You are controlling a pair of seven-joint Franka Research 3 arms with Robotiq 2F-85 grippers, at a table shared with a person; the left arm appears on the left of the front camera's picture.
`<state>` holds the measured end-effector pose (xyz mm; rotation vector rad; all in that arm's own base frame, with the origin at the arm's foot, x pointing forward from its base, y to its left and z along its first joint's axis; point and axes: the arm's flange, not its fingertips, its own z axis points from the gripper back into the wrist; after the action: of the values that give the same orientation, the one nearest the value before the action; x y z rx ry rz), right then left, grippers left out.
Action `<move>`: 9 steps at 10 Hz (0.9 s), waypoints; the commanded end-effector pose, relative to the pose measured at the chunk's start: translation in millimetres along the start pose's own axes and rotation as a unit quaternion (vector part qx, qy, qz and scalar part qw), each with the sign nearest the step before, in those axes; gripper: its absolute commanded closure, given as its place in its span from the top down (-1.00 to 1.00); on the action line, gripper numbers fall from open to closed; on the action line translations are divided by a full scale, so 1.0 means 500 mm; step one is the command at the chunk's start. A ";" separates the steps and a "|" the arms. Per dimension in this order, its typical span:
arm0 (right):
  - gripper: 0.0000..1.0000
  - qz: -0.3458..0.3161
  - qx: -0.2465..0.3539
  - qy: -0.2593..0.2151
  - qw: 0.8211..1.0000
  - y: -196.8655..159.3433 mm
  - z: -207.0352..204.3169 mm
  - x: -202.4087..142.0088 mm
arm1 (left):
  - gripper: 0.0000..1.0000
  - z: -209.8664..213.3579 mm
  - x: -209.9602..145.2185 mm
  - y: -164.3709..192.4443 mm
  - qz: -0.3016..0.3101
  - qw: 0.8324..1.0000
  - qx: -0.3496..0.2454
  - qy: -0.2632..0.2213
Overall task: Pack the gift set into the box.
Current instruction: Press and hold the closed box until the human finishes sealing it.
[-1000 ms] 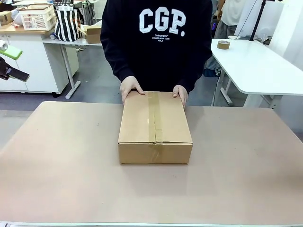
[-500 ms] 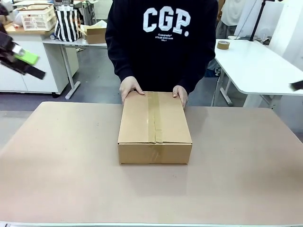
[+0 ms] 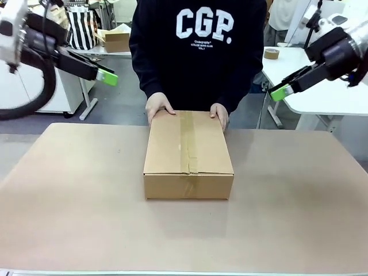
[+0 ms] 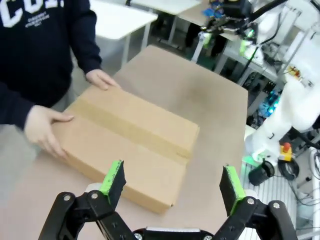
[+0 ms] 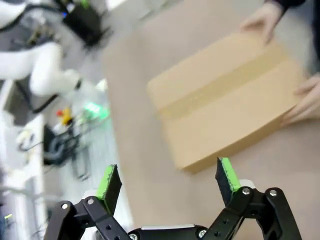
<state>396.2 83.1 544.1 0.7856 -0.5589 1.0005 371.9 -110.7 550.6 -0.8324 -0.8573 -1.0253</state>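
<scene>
Box point(image 3: 188, 152) lies closed, seam taped, at table point(image 3: 69, 201) centre, person's 2 hands point(image 3: 159, 107) on its far edge; left gripper point(image 3: 107, 77) and right gripper point(image 3: 279, 92) hover wide open, empty; we judge flap-opening comes next.

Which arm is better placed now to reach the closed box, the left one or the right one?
Right, narrowly. In the front view the right pincer hangs lower, nearer the taped box, than the left pincer. Both are open, empty and off to the sides.
</scene>
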 end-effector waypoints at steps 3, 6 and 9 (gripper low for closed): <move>1.00 -0.044 0.050 0.045 0.997 0.007 0.007 0.000 | 1.00 0.021 0.021 -0.006 -0.002 1.000 0.012 0.020; 1.00 0.183 0.029 -0.007 0.983 -0.038 -0.082 0.052 | 1.00 -0.055 0.004 0.040 -0.085 0.996 -0.003 -0.010; 1.00 0.308 0.061 -0.067 0.947 -0.148 -0.192 0.047 | 1.00 -0.181 -0.099 0.141 -0.135 0.990 -0.001 -0.041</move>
<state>455.9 149.5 500.5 0.7298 -0.8041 1.5207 421.5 -149.3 473.9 -0.7448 -0.9825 -1.1939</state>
